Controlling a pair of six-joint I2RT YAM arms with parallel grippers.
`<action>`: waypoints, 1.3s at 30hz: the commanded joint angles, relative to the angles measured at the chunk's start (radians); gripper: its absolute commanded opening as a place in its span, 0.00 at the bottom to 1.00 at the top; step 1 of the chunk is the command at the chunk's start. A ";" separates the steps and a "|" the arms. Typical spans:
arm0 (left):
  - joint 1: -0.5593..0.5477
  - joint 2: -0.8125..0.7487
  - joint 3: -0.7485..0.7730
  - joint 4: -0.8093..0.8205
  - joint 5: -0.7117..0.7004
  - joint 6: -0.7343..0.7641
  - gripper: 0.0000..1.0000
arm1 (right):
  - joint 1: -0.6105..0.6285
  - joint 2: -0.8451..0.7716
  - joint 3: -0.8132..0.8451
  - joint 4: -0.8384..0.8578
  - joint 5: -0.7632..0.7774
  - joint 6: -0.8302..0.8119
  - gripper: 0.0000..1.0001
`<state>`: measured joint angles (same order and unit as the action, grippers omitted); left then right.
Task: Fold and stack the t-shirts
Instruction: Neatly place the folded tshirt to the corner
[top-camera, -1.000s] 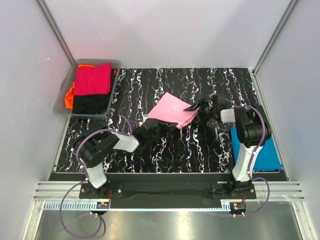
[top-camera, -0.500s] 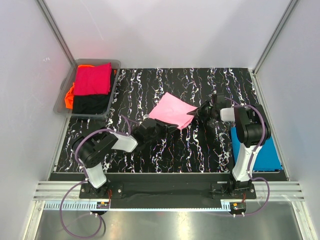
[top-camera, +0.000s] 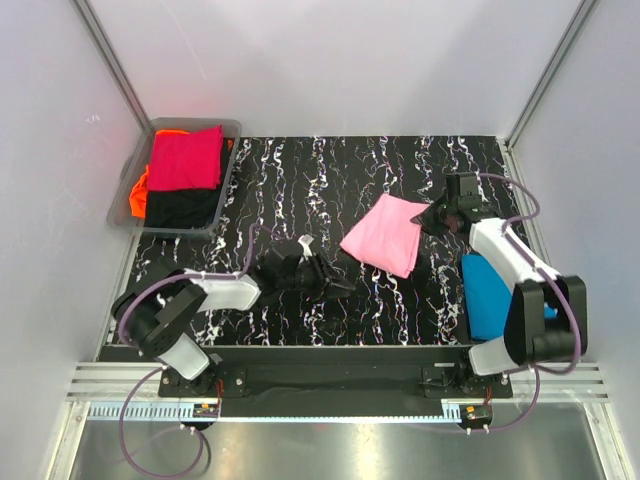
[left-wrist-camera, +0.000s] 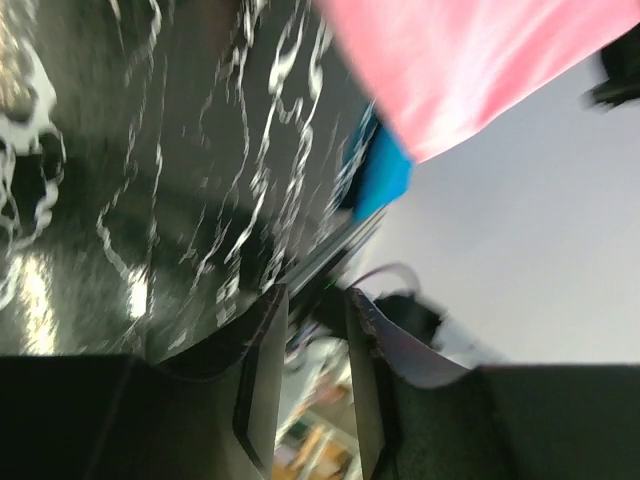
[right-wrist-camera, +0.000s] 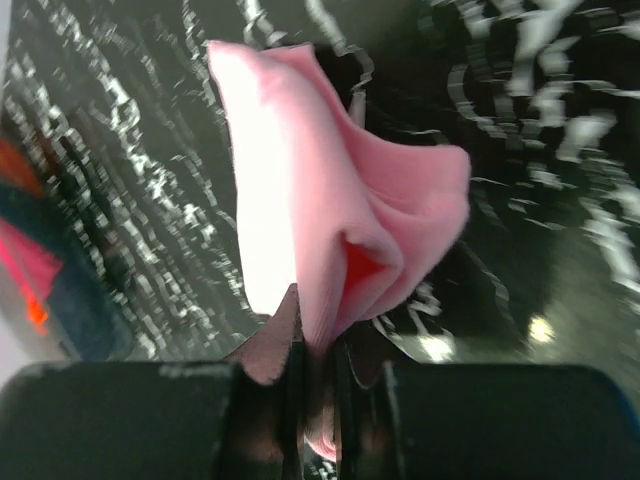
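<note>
A black mat (top-camera: 330, 180) veined with white marbling is spread across the table and fills the middle of the overhead view. At about ten o'clock a grey, see-through plastic bin (top-camera: 120, 212) is set at the mat's far left corner, partly overhanging its left edge. The space is enclosed by plain white walls (top-camera: 330, 60) at nine, twelve and three o'clock, joined at the far corners by slanting aluminium posts (top-camera: 110, 60). At six o'clock a slotted aluminium rail (top-camera: 100, 383) is laid along the mat's near edge, and a brushed steel surface (top-camera: 330, 445) is seen below it. In both wrist views the mat is shown blurred, with spots of glare.
</note>
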<state>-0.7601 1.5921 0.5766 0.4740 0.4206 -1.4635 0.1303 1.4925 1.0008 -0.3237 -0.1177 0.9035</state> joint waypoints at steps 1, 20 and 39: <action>-0.004 -0.090 0.049 -0.144 0.161 0.247 0.34 | -0.014 -0.103 0.061 -0.242 0.211 -0.073 0.00; 0.016 -0.307 0.195 -0.661 0.254 0.750 0.34 | -0.239 -0.158 0.283 -0.514 0.349 -0.202 0.00; 0.068 -0.215 0.241 -0.687 0.349 0.798 0.31 | -0.495 -0.060 0.526 -0.681 0.164 -0.294 0.00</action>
<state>-0.6960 1.3705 0.7834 -0.2192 0.7219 -0.6857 -0.3309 1.4261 1.4754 -0.9855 0.1028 0.6403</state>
